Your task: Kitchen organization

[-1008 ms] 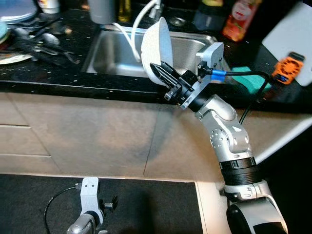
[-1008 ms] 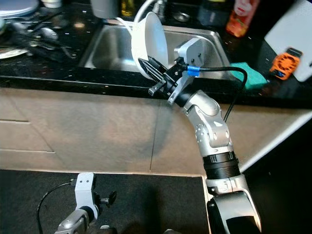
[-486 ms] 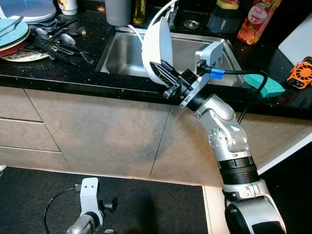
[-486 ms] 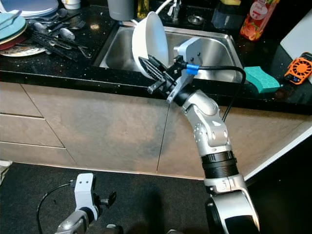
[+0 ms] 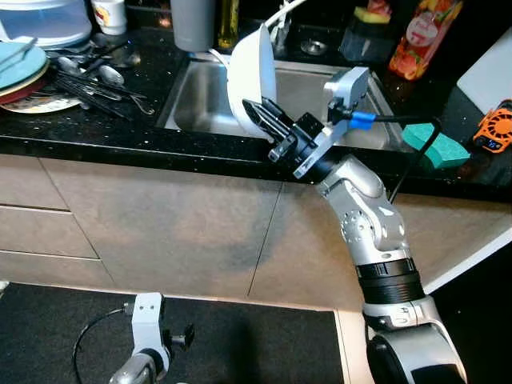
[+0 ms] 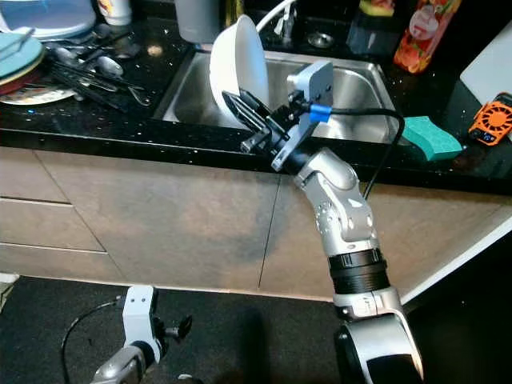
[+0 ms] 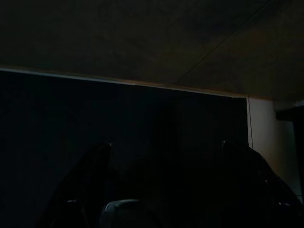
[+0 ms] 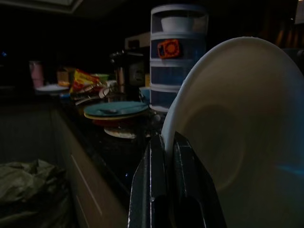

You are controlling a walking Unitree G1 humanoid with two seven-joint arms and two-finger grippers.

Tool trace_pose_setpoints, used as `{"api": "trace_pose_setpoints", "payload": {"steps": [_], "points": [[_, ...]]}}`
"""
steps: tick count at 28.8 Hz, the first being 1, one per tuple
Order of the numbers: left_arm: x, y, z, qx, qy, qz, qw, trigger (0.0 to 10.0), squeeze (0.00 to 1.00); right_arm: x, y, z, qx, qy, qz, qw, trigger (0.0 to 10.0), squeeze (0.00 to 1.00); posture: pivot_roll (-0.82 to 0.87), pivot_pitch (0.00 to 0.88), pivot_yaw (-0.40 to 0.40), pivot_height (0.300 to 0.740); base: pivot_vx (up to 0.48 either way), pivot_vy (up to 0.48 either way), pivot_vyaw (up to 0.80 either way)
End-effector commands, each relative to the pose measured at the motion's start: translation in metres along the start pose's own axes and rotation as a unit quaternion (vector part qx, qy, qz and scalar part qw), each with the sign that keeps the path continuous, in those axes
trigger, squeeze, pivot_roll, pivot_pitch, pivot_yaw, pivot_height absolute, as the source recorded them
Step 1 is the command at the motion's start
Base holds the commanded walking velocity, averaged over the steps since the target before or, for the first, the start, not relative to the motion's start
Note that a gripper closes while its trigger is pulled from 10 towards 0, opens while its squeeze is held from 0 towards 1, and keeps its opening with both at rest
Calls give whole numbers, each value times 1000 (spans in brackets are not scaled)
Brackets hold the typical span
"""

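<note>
A kitchen counter seen from above and in front. The right gripper (image 5: 258, 117) has its two black fingers closed on the rim of one white bowl (image 5: 252, 76), pinching it at the bowl's 6 o'clock edge. The bowl stands nearly upright on edge, held above the front lip of a steel sink (image 5: 210, 112), at about 12 o'clock from the robot. The right wrist view confirms the pinch: both fingers (image 8: 164, 185) sit tight against the bowl's lower rim.

The left gripper (image 5: 182, 335) hangs idle low at 7 o'clock over a dark floor mat (image 5: 264, 340); its wrist view is too dark to tell whether the fingers are open or closed.

Risks, as a judgement: the hold is a thin pinch on a smooth rim, with the bowl's weight well above the fingers, so it could pivot or slip and fall against the sink or counter edge. A white hose (image 5: 276, 14) curves just behind the bowl and could be snagged by a swing.

Counts: one held bowl and one sink. At 10 o'clock on the black counter (image 5: 96, 136) sits a stack of plates (image 5: 28, 76), at least three, with a loose pile of cutlery (image 5: 100, 80) too tangled to count. At 2 o'clock: one green sponge (image 5: 436, 146), one red bottle (image 5: 418, 40) and one orange device (image 5: 493, 124).
</note>
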State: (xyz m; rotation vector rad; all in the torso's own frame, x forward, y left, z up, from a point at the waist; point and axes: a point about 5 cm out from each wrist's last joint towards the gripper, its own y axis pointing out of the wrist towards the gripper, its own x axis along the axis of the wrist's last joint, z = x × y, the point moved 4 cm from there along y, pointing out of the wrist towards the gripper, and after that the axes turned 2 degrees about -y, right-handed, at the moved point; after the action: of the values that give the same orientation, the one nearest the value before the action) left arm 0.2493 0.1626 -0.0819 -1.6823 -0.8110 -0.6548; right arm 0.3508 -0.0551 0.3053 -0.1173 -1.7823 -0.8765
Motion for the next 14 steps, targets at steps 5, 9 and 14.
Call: {"api": "trace_pose_setpoints", "payload": {"steps": [5, 9, 14], "points": [[-6, -1, -4, -8, 1, 7, 1000, 10000, 0, 15, -1, 5, 25, -1, -29, 999, 10000, 0, 54, 79, -84, 740, 302, 0, 475], [-6, -1, -4, -8, 2, 7, 1000, 10000, 0, 15, -2, 7, 32, 0, -30, 999, 10000, 0, 54, 76, -84, 740, 301, 0, 781], [-6, -1, -4, -8, 3, 7, 1000, 10000, 0, 16, -2, 6, 30, 2, -33, 999, 10000, 0, 54, 75, -84, 740, 305, 0, 685]]}}
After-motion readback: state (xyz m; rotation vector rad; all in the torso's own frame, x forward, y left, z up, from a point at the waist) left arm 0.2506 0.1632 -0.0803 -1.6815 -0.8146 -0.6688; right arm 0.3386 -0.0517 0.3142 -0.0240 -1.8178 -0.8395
